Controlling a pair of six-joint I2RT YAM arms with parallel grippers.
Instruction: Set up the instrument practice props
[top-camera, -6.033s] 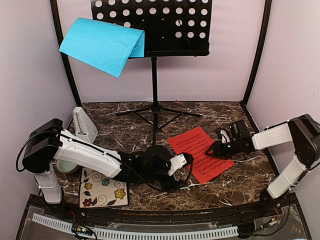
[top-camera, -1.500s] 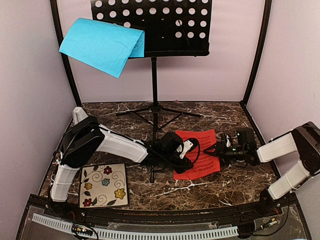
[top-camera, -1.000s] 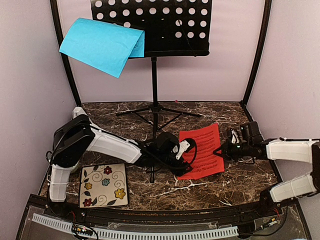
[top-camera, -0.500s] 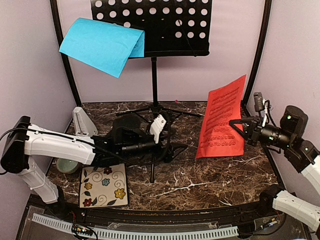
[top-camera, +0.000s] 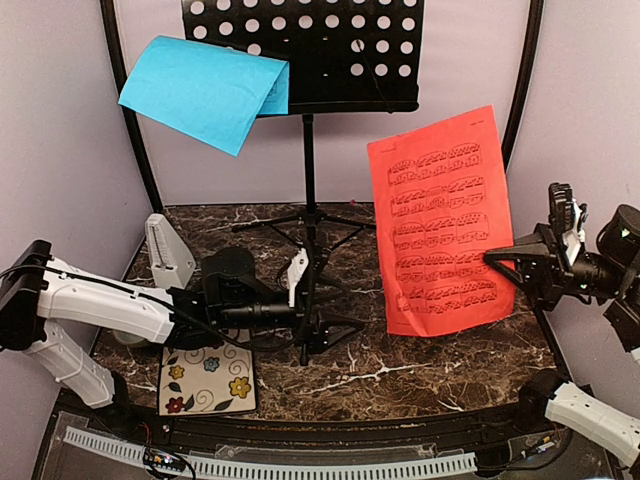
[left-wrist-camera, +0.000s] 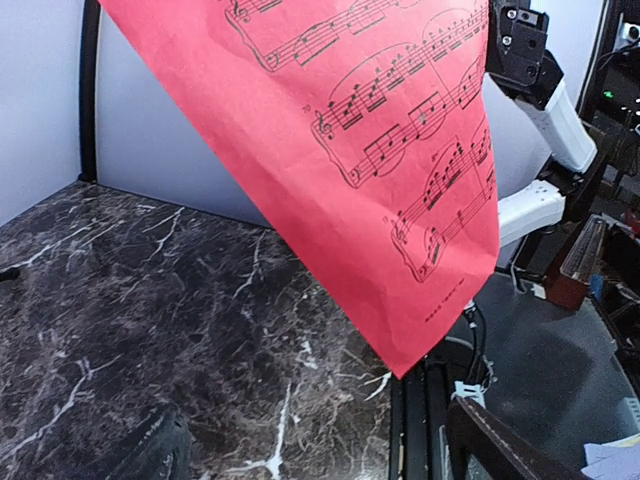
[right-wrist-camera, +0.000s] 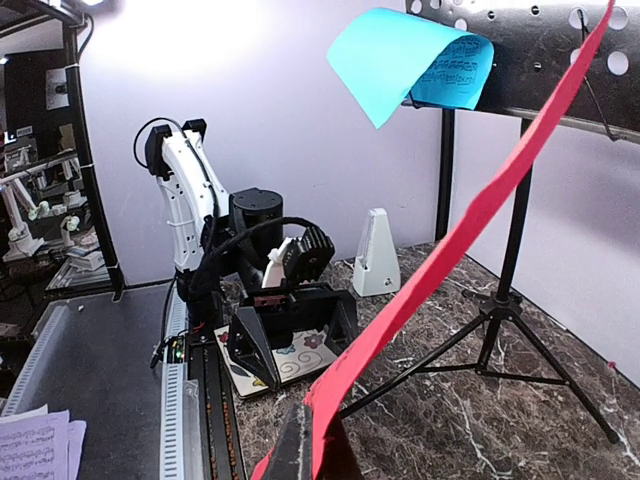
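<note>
Right tool (top-camera: 493, 260) on edge of red sheet (top-camera: 440, 220)

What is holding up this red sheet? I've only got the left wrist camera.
Observer: The right gripper is shut on the right edge of the red sheet, holding it upright.
Operator: Where's the blue one?
Observer: The blue sheet sits at the left end of the music stand, flopped over and overhanging its side.
Operator: And the metronome?
Observer: The metronome stands upright at the back left of the table, just behind the left arm.
</note>
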